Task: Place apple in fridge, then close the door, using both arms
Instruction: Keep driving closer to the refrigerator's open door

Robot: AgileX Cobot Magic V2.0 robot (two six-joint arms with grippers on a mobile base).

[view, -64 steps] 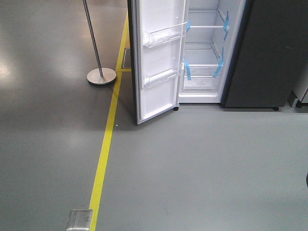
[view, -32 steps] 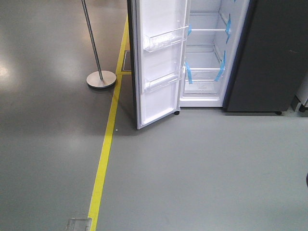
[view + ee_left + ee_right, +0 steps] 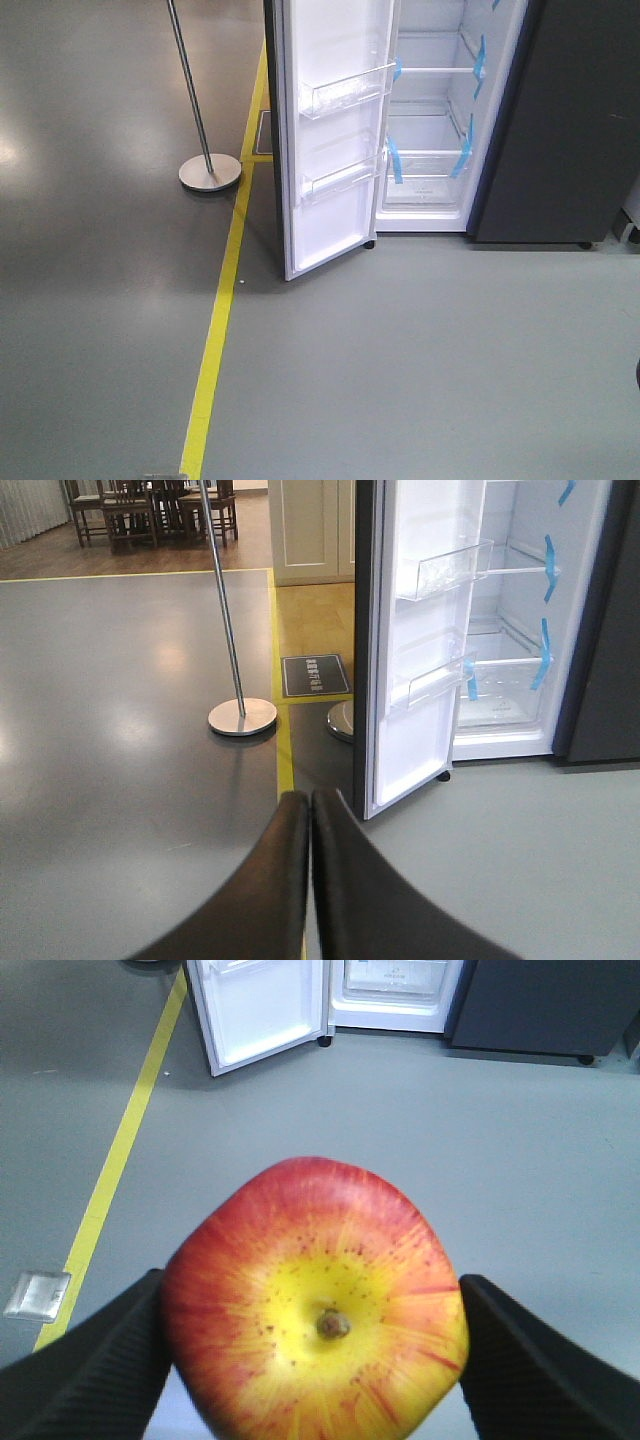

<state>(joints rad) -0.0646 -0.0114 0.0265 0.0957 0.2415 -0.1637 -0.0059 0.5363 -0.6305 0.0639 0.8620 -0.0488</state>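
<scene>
Clearly the right gripper (image 3: 315, 1312) pinches the apple (image 3: 300, 1260) for carrying to the fridge (image 3: 428, 120), whose door (image 3: 330, 130) stands wide, while the left gripper (image 3: 310, 825), pressed together, hangs free.

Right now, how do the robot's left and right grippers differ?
The left gripper is shut, its fingers pressed together with nothing between them; the right gripper is spread wide, clamped on the apple. The left gripper's fingers look smooth, while the right gripper's are ribbed. Both are black and face the fridge, whose door stands open.
</scene>
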